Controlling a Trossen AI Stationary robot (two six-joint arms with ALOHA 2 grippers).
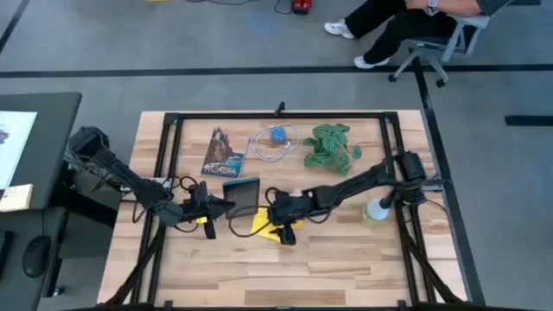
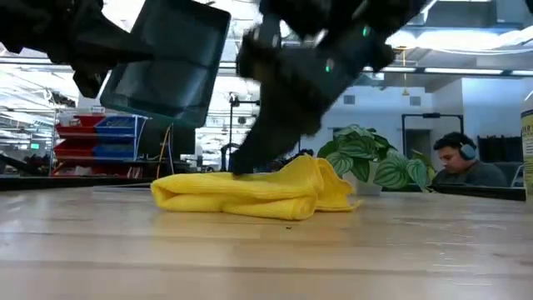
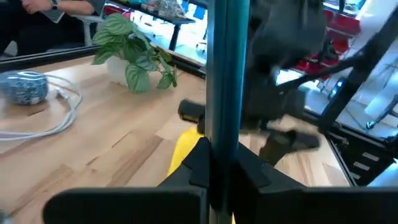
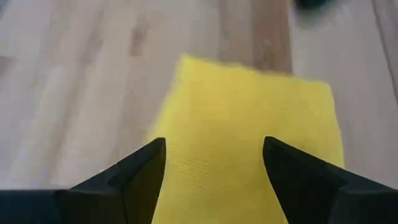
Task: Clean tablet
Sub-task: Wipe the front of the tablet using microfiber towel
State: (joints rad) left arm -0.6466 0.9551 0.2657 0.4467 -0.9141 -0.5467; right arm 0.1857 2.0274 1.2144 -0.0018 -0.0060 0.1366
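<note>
The tablet (image 1: 243, 196) is a thin black slab with a dark glossy screen. It is held up off the table and tilted in the low view (image 2: 164, 62). My left gripper (image 1: 219, 206) is shut on it from the table's left. The folded yellow cloth (image 2: 250, 193) lies flat on the wooden table, just right of the tablet (image 1: 266, 226). My right gripper (image 4: 214, 163) is open and points down over the cloth (image 4: 249, 124), one finger on each side of its middle. My left gripper pinches the tablet's left edge (image 3: 224, 146) between its two fingers (image 3: 194, 167), one on each flat face. The fingers come in about level from the table's left. The tablet is lifted clear of the table and tilted, and shows edge-on in the wrist view. My right gripper's fingertips (image 2: 241, 167) are down at the top of the cloth; I cannot tell whether they touch it.
At the back of the table lie an "ACADIA" booklet (image 1: 222, 153), a white cable with a blue ball (image 1: 275, 138) and a green leafy plant (image 1: 333, 147). A spray bottle (image 1: 378, 210) stands at the right. A person sits beyond the table (image 2: 458, 162). The near half of the table is bare wood.
</note>
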